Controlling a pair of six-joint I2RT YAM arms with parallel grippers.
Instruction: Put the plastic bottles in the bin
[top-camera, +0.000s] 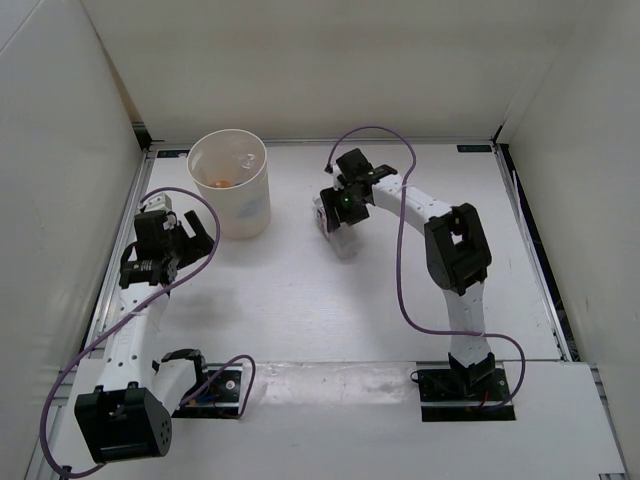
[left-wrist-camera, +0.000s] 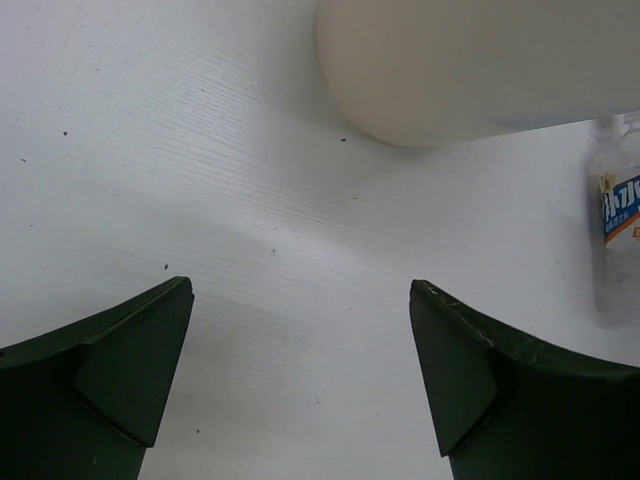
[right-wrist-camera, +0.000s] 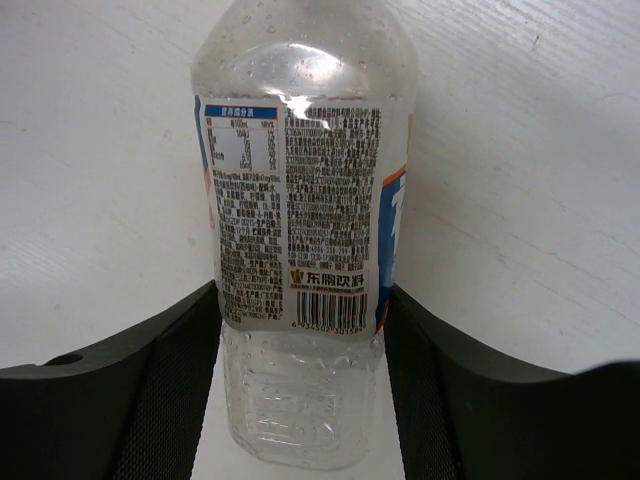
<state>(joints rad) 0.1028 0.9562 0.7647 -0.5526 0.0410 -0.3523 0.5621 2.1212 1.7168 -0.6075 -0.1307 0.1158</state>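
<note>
Bin (top-camera: 228, 215), tall, cream-white, cylindrical plastic, stands far left on the white table (top-camera: 300, 310) in the top view, with a small orange object (top-camera: 222, 182) at its bottom. The left gripper (top-camera: 190, 232) hovers just beside it. The right gripper (top-camera: 338, 212) is low at mid-table.

In the left wrist view the left gripper's dark fingers (left-wrist-camera: 130, 350) are spread wide over bare table, the bin's wall ahead.

In the right wrist view the right gripper's fingers (right-wrist-camera: 170, 370) are clamped on a clear plastic bottle with a blue label (right-wrist-camera: 300, 180).
</note>
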